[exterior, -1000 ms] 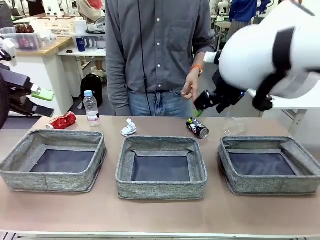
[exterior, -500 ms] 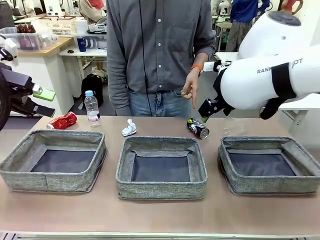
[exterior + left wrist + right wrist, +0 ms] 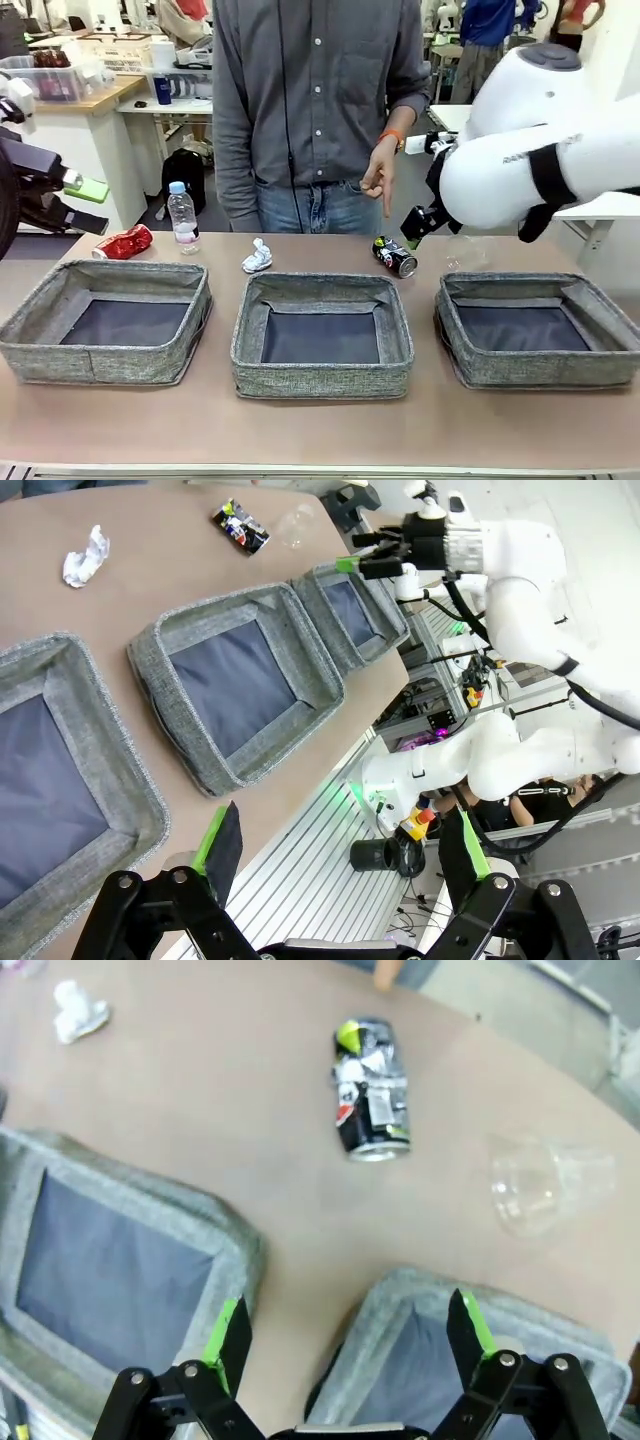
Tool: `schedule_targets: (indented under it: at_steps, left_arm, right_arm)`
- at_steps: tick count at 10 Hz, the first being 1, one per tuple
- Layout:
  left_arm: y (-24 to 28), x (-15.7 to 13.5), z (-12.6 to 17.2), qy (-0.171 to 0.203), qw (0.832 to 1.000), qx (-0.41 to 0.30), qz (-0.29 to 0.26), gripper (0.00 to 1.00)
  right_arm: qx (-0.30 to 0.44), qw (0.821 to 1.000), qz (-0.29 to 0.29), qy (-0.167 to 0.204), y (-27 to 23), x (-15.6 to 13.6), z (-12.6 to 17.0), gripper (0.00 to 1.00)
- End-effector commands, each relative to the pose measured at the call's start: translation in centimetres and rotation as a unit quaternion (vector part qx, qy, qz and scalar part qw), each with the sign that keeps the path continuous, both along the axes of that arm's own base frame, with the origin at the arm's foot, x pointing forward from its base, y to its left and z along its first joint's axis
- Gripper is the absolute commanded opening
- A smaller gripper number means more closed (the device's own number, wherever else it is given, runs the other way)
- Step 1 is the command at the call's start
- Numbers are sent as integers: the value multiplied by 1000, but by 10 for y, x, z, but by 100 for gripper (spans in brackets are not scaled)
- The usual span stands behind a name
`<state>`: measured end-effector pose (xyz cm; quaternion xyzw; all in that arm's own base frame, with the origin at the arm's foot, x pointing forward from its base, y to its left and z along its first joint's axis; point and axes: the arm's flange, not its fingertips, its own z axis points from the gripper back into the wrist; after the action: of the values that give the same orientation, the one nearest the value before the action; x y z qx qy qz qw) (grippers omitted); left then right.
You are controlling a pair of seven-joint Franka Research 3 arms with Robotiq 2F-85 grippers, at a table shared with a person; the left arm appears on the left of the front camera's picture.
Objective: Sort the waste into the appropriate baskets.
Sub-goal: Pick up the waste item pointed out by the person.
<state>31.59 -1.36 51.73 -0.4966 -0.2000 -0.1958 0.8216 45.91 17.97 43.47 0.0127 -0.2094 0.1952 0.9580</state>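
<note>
Hovering at the far right of the surface (image 3: 320,430) with the right gripper (image 3: 350,1320) spread wide and empty above the dark drink can (image 3: 368,1088), lying on its side just beyond the middle basket (image 3: 322,380) and right basket (image 3: 530,370). Judged as the approach to a first pick, with all baskets empty. Calls next for descending and squaring the jaws across the can, clear of the clear plastic cup (image 3: 548,1190) to the right and the person's hand (image 3: 378,180) pointing down. Parked left with the left gripper (image 3: 343,830) likewise released, empty.
</note>
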Motion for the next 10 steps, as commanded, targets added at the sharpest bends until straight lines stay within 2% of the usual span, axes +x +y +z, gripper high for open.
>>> schedule_targets:
  at_steps: [1,3,7,10]
  left_arm:
    - [-1,1,2,-11,1000,-11,-4,100]
    - [-1,1,2,-11,1000,-11,-4,100]
    - [-1,1,2,-11,1000,-11,-4,100]
    - [-1,1,2,-11,1000,-11,-4,100]
  right_arm:
    - [-14,1000,-12,5,10,47,-29,100]
    - [-14,1000,7,6,24,73,-62,100]
    - [-29,998,-9,-46,36,109,-107,100]
    - [2,999,-2,-37,36,132,-126,100]
